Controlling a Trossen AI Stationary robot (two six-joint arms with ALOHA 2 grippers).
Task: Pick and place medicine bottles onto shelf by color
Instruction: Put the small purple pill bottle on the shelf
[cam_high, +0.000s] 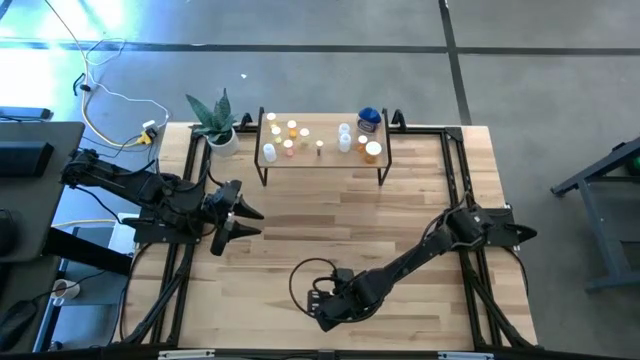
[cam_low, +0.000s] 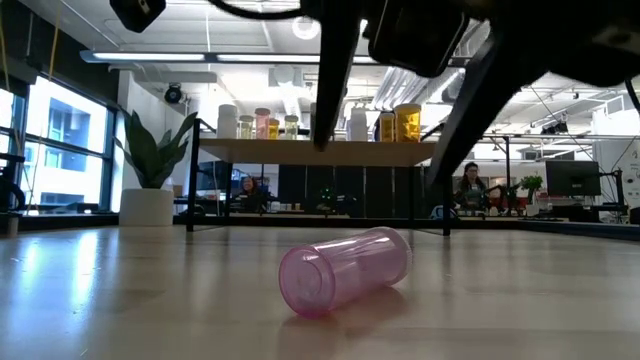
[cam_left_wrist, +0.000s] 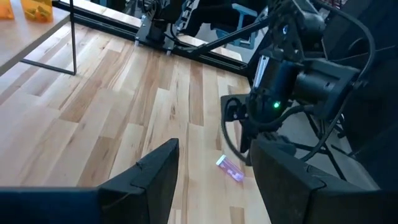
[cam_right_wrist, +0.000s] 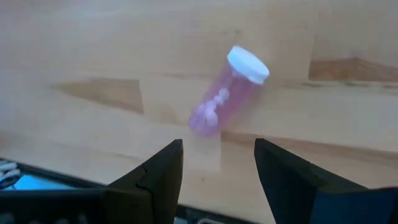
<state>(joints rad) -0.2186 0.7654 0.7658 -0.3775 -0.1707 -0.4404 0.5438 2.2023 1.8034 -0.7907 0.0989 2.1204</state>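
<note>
The wooden table (cam_high: 330, 230) fills the middle of the overhead frame, with the shelf (cam_high: 322, 148) standing at its upper centre (most of the medicine bottles (cam_high: 290, 135) are already lined up on it, pale and orange ones to the left, a blue-capped one (cam_high: 369, 119) and more orange to the right). A potted plant (cam_high: 216, 124) is seen just left of the shelf. The left gripper (cam_high: 243, 221) is parked at the left of the frame, its fingers spread and holding nothing. The right arm is stretched down to the lower centre, where the right gripper (cam_right_wrist: 217, 167) is poised directly over a pink bottle (cam_right_wrist: 225, 93), its fingers held apart and not touching it.

The pink bottle (cam_low: 345, 270) is shown lying on its side on the bare table, white cap on, well apart from the shelf. The step in hand is judged to be the pick of this last stray bottle. For the next move, the fingers would need to be lowered astride the bottle's body, turned to cross its long axis, and closed gently, since a round bottle lying flat may roll. It would then be carried up to the shelf.

No brand, label or writing can be read on any bottle.
</note>
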